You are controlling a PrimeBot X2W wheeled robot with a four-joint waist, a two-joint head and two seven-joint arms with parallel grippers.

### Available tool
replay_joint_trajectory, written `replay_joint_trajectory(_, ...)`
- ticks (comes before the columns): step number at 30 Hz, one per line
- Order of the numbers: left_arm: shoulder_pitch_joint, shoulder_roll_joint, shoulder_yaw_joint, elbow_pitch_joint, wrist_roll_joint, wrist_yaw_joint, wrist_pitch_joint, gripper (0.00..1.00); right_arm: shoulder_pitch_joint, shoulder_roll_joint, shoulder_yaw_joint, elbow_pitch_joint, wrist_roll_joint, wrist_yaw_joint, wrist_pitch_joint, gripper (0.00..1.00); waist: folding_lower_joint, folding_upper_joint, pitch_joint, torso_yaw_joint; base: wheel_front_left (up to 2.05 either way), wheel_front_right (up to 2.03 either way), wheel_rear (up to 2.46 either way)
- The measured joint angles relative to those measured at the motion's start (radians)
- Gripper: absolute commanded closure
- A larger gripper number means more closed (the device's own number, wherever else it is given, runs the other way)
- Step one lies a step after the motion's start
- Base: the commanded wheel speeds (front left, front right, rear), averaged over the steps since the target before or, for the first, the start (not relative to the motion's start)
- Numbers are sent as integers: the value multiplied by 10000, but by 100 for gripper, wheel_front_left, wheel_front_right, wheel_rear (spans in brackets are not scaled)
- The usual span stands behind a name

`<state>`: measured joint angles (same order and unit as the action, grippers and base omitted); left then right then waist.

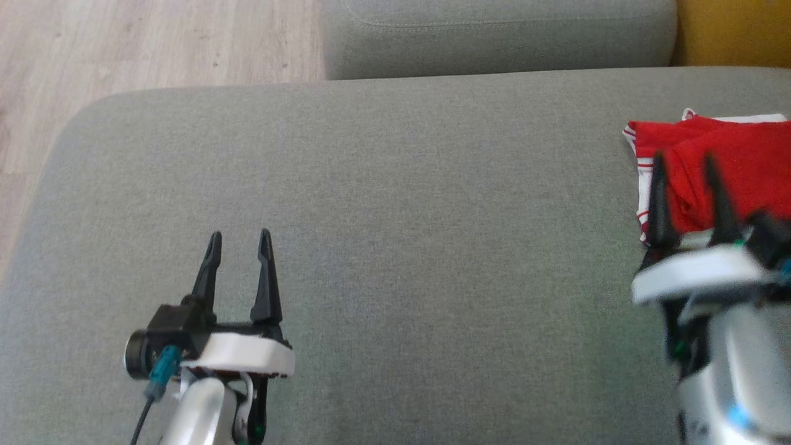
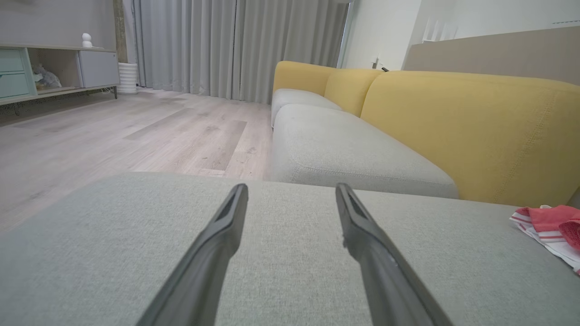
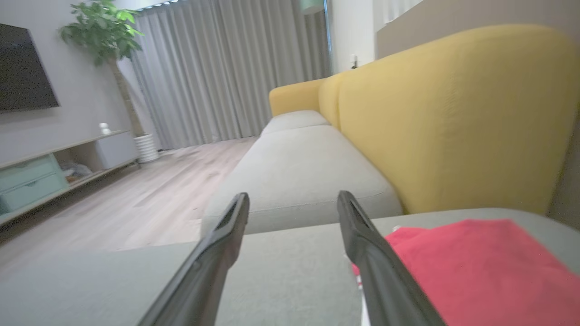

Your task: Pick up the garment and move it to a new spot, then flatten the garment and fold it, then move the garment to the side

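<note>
left gripper (image 1: 240, 235) — broad cushion (image 1: 432, 216), garment (image 1: 741, 154) far right

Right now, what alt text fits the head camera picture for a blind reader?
A red cloth garment with white striped trim lies at the right of a grey fabric sofa cushion, the robot's open right gripper, blurred, overlapping its near edge. The open left gripper is over bare cushion at lower left.

The garment (image 1: 744, 151) lies at the far right of the sofa cushion (image 1: 395, 216) — a second cushion (image 1: 494, 37) behind, floor (image 1: 123, 49) to the left.
</note>
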<state>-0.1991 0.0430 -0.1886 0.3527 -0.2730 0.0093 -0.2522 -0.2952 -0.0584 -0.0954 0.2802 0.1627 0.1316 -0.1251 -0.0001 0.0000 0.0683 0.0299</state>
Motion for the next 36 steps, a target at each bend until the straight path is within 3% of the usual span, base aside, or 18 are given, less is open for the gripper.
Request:
replay_joint_trajectory(5, 414, 2, 21, -96, -151, 56, 0, 0, 1306, 132, 650, 662, 1080, -2, -872, 0, 0, 0, -103, 61, 0, 0, 0)
replay_joint_trajectory(19, 641, 2, 94, -345, -207, 261, 0, 0, 1578, 128, 920, 1214, 1072, 0, -1229, 0, 1, 0, -248, 15, 0, 0, 0)
replay_joint_trajectory(36, 639, 2, 69, -56, -984, 113, 0, 0, 1577, 128, 941, 1028, 1072, 0, -1231, 0, 2, 0, -180, 24, 0, 0, 0)
